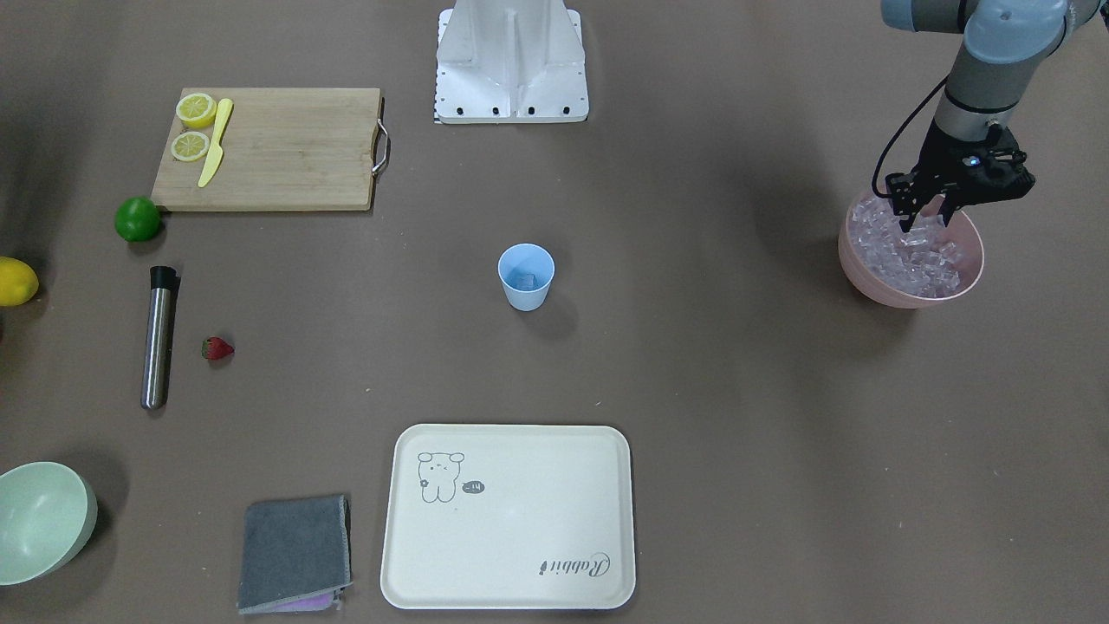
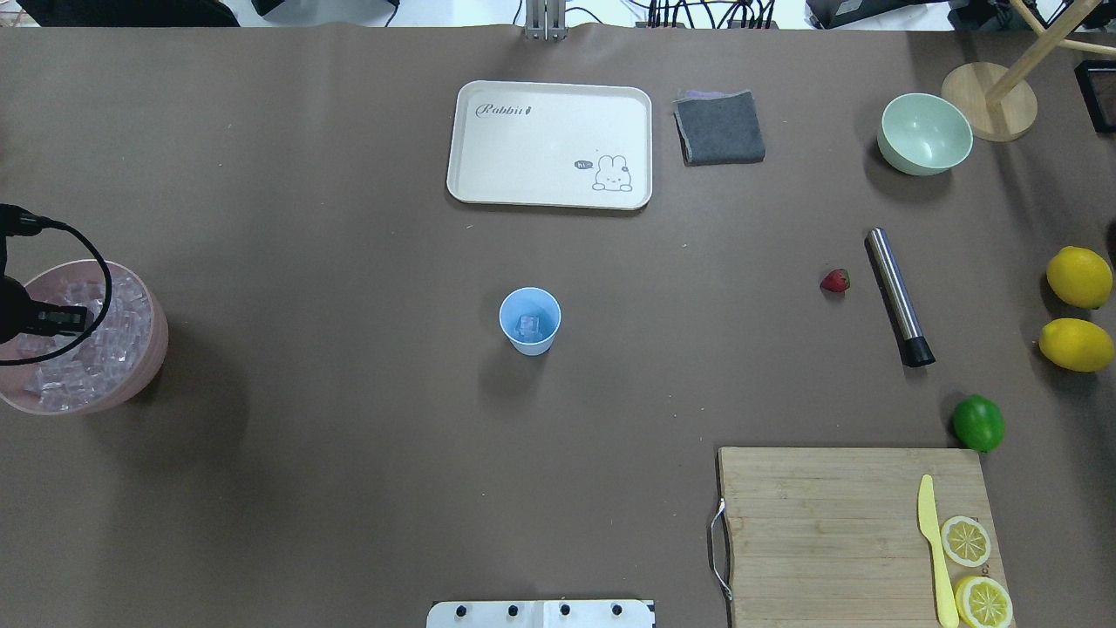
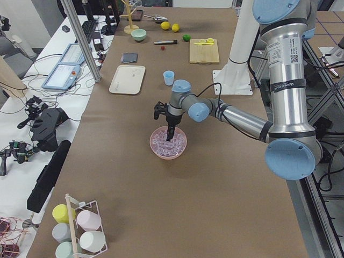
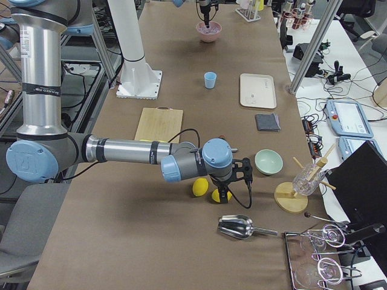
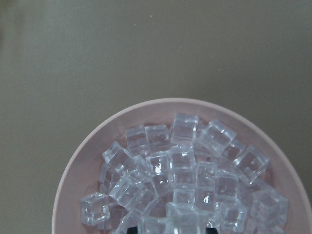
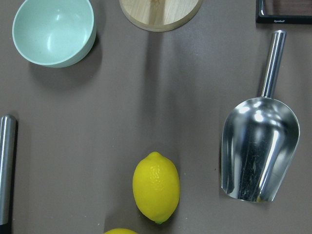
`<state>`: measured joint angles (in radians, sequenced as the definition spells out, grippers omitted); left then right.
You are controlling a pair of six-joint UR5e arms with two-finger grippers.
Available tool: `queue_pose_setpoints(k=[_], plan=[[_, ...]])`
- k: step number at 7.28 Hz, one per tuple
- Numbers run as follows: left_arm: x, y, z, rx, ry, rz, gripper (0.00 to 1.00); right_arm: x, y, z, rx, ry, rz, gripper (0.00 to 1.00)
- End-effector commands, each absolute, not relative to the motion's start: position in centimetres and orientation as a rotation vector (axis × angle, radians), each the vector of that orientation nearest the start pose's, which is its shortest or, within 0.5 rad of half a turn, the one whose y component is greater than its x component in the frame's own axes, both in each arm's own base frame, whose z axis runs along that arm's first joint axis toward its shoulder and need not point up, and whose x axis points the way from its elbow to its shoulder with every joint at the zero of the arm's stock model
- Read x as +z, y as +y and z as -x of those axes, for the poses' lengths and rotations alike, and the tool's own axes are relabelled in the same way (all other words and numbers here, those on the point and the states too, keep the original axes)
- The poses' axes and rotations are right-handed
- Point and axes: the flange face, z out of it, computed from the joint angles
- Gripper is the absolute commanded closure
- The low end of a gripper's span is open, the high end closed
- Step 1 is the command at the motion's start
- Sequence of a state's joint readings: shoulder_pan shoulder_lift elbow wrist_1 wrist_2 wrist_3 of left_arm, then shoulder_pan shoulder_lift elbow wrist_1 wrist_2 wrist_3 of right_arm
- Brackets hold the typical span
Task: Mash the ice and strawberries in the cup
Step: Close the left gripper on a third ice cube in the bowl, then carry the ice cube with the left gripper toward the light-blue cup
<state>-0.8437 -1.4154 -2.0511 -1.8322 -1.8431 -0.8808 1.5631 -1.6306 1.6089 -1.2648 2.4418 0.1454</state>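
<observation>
My left tool [image 1: 927, 215] is clamped on ice, tips down among the ice [image 5: 180, 170] in the pink bowl [image 1: 866, 282]. Only the wide views show the cup [image 1: 526, 276], well away on the counter [image 1: 693, 347]. Whether my right tool [image 4: 225, 194] is clenched, I cannot tell.

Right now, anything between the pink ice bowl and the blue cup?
Nothing: the overhead view shows only bare table between the pink bowl and the cup.
</observation>
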Motion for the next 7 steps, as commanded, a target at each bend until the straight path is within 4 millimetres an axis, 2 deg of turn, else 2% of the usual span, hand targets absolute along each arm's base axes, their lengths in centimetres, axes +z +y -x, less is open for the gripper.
queue_pose_setpoints(k=[1, 2, 3, 4, 5, 6, 7], plan=[[45.1, -42.0, -20.0, -0.102, 0.706, -0.222, 1.0, 63.0, -48.1, -5.3, 0.007, -0.883, -0.196, 0.0], [42.4, -42.9, -19.9, -0.093, 0.799, -0.223, 1.0, 63.0, -48.1, -5.3, 0.007, -0.881, -0.194, 0.0], [39.4, -44.2, -21.0, -0.093, 0.853, -0.251, 1.0, 63.0, -48.1, -5.3, 0.006, -0.883, -0.194, 0.0], [35.6, -45.7, -23.0, -0.136, 0.913, -0.263, 1.0, 63.2, -48.1, -5.3, 0.008, -0.883, -0.191, 0.0], [30.6, -46.6, -26.6, -0.172, 0.99, -0.254, 1.0, 63.3, -48.0, -5.3, 0.01, -0.884, -0.188, 0.0], [27.1, -45.6, -32.2, -0.179, 1.045, -0.207, 1.0, 63.4, -48.0, -5.2, 0.011, -0.886, -0.186, 0.0], [23.6, -45.8, -37.2, -0.217, 1.061, -0.225, 1.0, 63.5, -48.0, -5.2, 0.01, -0.885, -0.185, 0.0]])
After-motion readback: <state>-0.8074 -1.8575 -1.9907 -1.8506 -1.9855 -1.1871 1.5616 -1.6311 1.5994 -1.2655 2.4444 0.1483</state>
